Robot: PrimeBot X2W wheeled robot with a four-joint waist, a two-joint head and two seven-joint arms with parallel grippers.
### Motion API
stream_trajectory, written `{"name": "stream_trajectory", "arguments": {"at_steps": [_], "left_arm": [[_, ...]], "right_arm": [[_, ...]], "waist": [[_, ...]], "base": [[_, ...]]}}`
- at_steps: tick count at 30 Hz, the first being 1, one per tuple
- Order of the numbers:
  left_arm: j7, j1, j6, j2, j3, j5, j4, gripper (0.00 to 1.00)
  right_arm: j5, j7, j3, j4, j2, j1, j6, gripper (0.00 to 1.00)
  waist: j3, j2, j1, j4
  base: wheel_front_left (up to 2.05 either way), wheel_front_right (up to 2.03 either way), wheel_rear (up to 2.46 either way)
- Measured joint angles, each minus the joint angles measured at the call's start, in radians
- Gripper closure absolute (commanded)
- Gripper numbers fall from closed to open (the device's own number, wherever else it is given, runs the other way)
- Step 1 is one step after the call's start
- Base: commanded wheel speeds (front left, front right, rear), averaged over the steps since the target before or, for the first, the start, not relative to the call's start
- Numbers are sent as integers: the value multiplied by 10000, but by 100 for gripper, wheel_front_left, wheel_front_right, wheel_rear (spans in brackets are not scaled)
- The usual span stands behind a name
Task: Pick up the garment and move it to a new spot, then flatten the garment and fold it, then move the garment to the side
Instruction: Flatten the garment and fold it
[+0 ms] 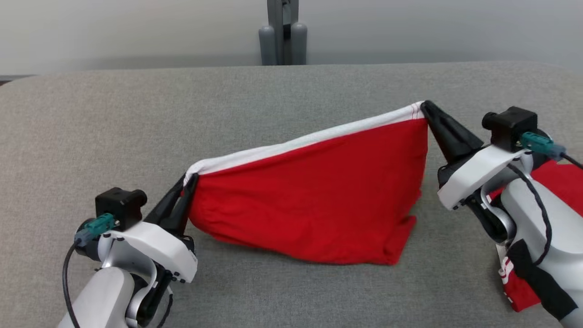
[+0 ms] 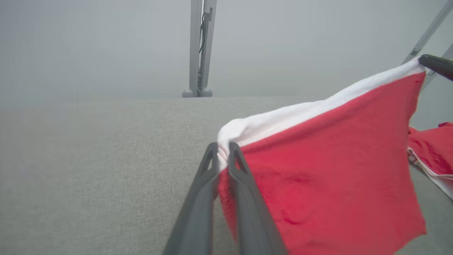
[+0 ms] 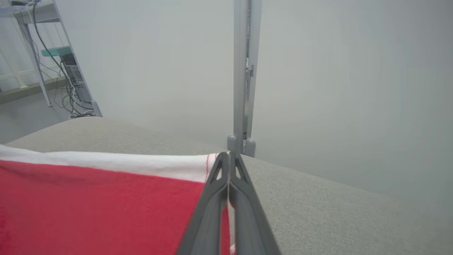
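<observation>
Head view showed our left gripper (image 1: 187, 184) and right gripper (image 1: 426, 107) each clamped on a white-hem corner of the garment (image 1: 319, 196), its lower edge on the grey surface (image 1: 136, 118). We judged it lifted; flattening, folding and shifting aside were not yet done.
</observation>
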Motion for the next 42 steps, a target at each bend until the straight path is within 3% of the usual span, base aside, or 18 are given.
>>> {"name": "stream_trajectory", "arguments": {"at_steps": [11, 19, 28, 42], "left_arm": [[-184, 74, 1310, 558, 711, 614, -3055, 100], [483, -520, 2079, 1032, 924, 1398, -5335, 100], [1193, -587, 2188, 1248, 765, 1476, -5892, 100], [1183, -587, 2082, 1137, 462, 1304, -5728, 100]], "right_arm": [[-1511, -102, -3095, -3191, -86, 1263, 0, 100], [-2514, 1453, -4880, -6719, 424, 2253, -2, 100], [-2857, 2650, -5358, -8577, 1051, 3341, -2, 100], [-2855, 2794, -5446, -8682, 1486, 4081, -2, 100]], "waist": [[-1079, 0, 0, -439], [-1690, 0, 0, -758], [-1773, 0, 0, -955], [-1453, 0, 0, -1230]], "base": [[0, 0, 0], [0, 0, 0], [0, 0, 0], [0, 0, 0]]}}
